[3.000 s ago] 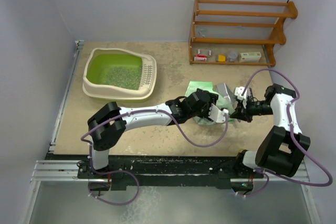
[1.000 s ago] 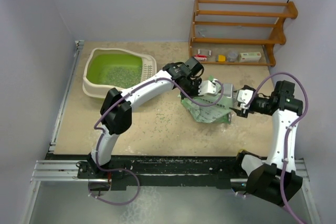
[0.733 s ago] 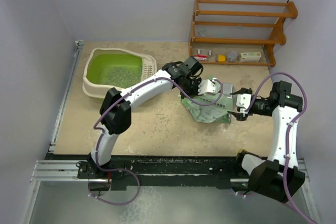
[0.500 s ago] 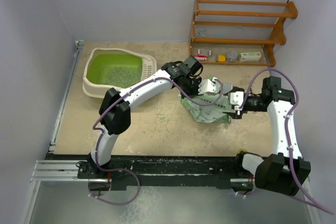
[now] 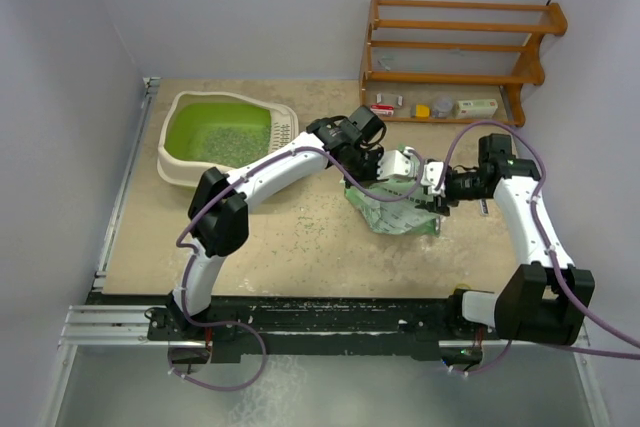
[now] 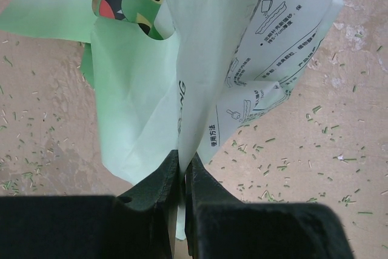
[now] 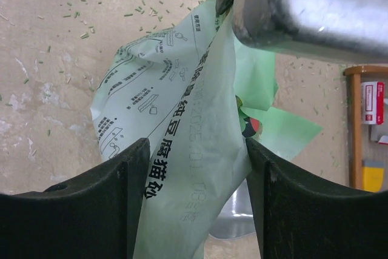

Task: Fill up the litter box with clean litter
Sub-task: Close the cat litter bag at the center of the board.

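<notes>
While tight on bag (image 6: 200,59), left pincer (image 6: 183,163).

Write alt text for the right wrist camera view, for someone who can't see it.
The right gripper stands with its two dark fingers wide open, a pale green printed bag between them. A blurred grey shape crosses the top. Behind lies a sandy table strewn with green litter bits, with a wooden shelf leg at the right edge.
</notes>
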Controlling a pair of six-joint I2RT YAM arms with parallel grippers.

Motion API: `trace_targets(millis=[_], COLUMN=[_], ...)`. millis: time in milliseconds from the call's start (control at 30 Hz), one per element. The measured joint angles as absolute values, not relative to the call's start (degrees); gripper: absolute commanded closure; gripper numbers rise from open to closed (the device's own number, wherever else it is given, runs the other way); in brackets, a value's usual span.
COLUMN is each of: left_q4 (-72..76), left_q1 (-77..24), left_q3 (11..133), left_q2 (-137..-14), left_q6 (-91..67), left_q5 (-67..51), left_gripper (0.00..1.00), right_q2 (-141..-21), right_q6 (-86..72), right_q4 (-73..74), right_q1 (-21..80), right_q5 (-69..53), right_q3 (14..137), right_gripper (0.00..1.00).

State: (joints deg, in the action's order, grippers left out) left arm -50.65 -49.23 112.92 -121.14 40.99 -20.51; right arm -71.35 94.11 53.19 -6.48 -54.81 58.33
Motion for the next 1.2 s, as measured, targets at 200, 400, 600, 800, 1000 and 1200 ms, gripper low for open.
trace_targets(millis=[200,400,600,800,1000,1200], left_q4=[-50.57,-50.65,-50.54,-45.74,-36.1,-21.21], left_q1=[-49.25,-49.19,-49.15,-48.69,-47.77,-47.66], left_q3=[112.92,113.03,112.68,104.27,91.46,78.11], left_q2=[-121.03,-120.86,-120.66,-113.71,-101.8,-95.09], left_q6=[40.99,41.06,41.1,40.25,38.13,38.13], left_q5=[-21.28,-21.5,-20.93,-20.08,-17.93,-17.72], left_gripper=[0.97,0.97,0.97,0.84,0.65,0.56], right_q2=[-72.36,-72.44,-73.67,-74.98,-76.01,-76.25], right_q6=[92.51,89.84,82.78,71.99,64.71,63.72], right_q4=[52.31,51.24,49.23,42.28,35.14,34.48], right_q1=[-6.37,-6.0,-6.0,-6.02,-6.09,-6.17], right_q5=[-53.34,-52.05,-52.03,-54.59,-56.6,-57.56], right_q3=[56.51,56.01,57.21,57.28,56.53,56.27], right_gripper=[0.67,1.0,1.0,1.0,1.0,1.0])
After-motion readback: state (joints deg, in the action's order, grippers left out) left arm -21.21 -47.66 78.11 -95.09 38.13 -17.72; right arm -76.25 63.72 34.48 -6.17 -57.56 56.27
